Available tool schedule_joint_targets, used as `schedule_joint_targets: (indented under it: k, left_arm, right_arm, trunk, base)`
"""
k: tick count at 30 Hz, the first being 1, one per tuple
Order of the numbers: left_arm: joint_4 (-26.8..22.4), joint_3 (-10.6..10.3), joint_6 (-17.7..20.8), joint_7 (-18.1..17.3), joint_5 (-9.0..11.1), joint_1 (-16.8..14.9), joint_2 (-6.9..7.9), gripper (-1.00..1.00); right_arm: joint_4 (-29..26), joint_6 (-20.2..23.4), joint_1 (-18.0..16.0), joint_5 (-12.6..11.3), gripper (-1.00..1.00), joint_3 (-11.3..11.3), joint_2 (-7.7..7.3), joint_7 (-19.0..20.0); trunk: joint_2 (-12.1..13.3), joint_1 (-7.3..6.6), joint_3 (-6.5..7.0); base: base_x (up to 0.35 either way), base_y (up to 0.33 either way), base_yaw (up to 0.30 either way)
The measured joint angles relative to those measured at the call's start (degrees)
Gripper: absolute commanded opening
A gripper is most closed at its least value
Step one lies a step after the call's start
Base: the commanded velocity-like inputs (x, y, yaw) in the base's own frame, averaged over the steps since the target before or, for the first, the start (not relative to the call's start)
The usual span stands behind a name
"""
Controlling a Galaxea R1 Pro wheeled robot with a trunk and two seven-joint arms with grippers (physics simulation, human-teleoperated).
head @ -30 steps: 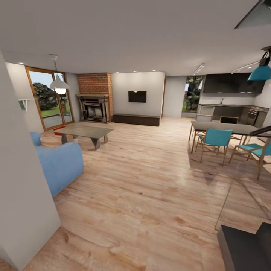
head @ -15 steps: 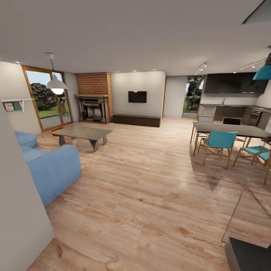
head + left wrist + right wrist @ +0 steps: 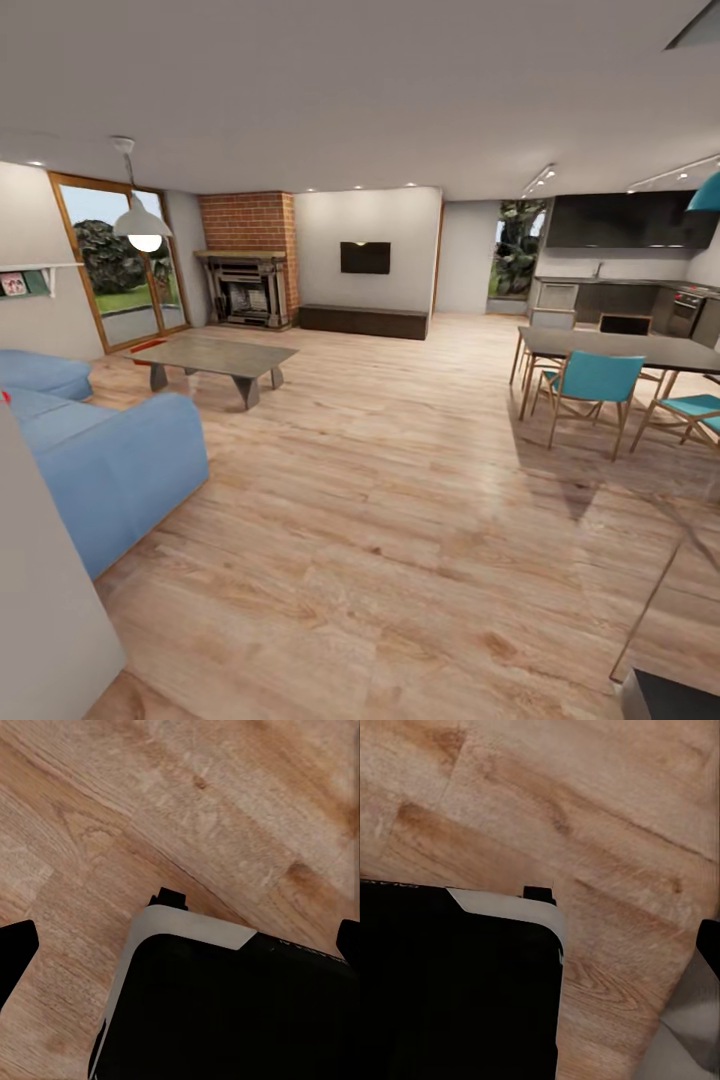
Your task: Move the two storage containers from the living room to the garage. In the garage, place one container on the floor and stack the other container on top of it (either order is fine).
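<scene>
While the robot faces the living room's plank floor [image 3: 400, 520], with nothing in hand, a blue sofa [image 3: 110, 470] stands at its left and a coffee table [image 3: 215, 355] beyond. A red-orange sliver [image 3: 148, 346] on the floor behind that table may be one of the storage containers; its contents cannot be made out. Both arms point down, probably tucked for driving. The left gripper [image 3: 181, 945] gapes wide and empty. On the right gripper [image 3: 540, 945] only one fingertip [image 3: 709, 945] stands out, so its jaws cannot be judged.

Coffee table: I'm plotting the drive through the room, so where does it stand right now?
In the head view the coffee table stands on the wood floor at left, beyond the blue sofa and in front of the brick fireplace.
</scene>
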Motion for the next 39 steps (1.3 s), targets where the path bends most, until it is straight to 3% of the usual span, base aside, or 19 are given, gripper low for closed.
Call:
schedule_joint_targets:
  k: [39]
  left_arm:
    - [0.00, -0.03, -0.07, 0.00, 0.00, 0.00, 0.00, 1.00]
  right_arm:
    - [0.00, -0.44, 0.02, 0.01, 1.00, -0.35, 0.35, -0.04]
  trunk:
    - [-0.01, 0.00, 0.00]
  base:
    - [0.323, 0.000, 0.000]
